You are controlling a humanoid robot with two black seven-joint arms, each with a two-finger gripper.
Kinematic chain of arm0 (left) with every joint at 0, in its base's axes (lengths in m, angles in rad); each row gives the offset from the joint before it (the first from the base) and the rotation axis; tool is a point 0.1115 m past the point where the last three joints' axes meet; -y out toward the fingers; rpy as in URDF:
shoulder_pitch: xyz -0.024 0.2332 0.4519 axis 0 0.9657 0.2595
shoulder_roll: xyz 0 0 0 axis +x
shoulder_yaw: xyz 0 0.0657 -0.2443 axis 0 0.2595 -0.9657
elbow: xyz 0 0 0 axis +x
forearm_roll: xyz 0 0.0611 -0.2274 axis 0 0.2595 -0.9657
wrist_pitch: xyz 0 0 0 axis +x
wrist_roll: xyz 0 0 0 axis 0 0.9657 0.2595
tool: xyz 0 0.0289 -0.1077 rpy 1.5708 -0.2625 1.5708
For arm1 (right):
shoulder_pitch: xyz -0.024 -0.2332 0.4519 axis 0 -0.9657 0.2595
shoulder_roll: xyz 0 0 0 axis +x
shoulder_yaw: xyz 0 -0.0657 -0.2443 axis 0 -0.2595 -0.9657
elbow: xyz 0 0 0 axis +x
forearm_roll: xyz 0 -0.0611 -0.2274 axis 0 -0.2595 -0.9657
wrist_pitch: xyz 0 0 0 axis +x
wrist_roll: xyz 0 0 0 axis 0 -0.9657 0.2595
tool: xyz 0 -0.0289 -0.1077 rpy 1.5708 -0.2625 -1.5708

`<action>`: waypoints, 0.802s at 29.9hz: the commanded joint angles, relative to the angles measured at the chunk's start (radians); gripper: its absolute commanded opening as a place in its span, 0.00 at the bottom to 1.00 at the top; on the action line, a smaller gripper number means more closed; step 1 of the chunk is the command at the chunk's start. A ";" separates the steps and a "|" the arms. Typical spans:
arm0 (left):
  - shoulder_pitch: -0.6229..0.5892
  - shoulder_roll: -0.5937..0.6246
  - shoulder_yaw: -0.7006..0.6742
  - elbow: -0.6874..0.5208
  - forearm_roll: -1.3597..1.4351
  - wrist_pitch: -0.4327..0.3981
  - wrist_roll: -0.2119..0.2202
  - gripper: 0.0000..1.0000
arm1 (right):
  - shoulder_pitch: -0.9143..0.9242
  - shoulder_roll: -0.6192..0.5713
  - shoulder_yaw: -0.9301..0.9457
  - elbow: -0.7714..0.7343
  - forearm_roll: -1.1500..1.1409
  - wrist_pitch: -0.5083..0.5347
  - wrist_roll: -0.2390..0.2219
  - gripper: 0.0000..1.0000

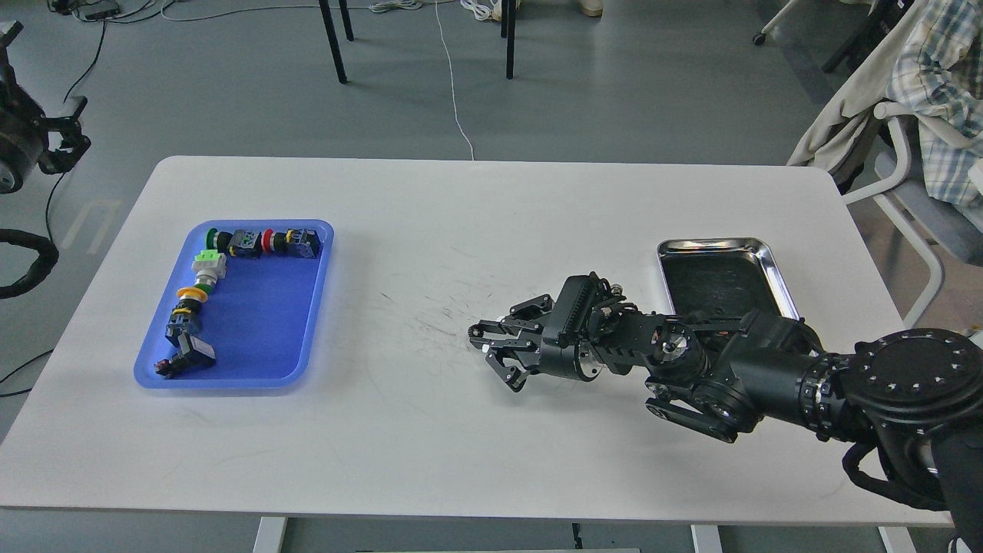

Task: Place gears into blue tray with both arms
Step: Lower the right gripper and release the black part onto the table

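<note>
The blue tray (253,338) lies on the left of the white table. It holds a row of colourful push-button switches (201,292) along its far and left sides. No gears can be made out anywhere in the head view. My right gripper (494,355) hovers low over the middle of the table, pointing left, well apart from the blue tray. Its dark claw fingers (482,332) are curled, and a small dark round part shows between their tips. My left gripper (57,134) hangs off the table at the far left edge, small and dark.
A shiny steel tray (772,265) with black lining sits at the right, just behind my right arm. Grey scuff marks (445,315) cross the table's centre. Chair legs, cables and a seated person stand beyond the table.
</note>
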 commanded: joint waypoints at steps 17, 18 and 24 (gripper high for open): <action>0.002 0.002 0.015 0.000 0.008 0.000 0.003 0.99 | 0.020 0.000 0.180 -0.049 0.073 0.000 -0.009 0.66; 0.002 0.001 0.017 0.001 0.008 0.000 0.005 0.99 | 0.032 0.000 0.185 -0.048 0.107 0.000 -0.007 0.68; 0.002 -0.007 0.017 0.000 0.011 0.000 0.006 0.99 | 0.123 0.000 0.189 -0.040 0.363 0.000 -0.009 0.73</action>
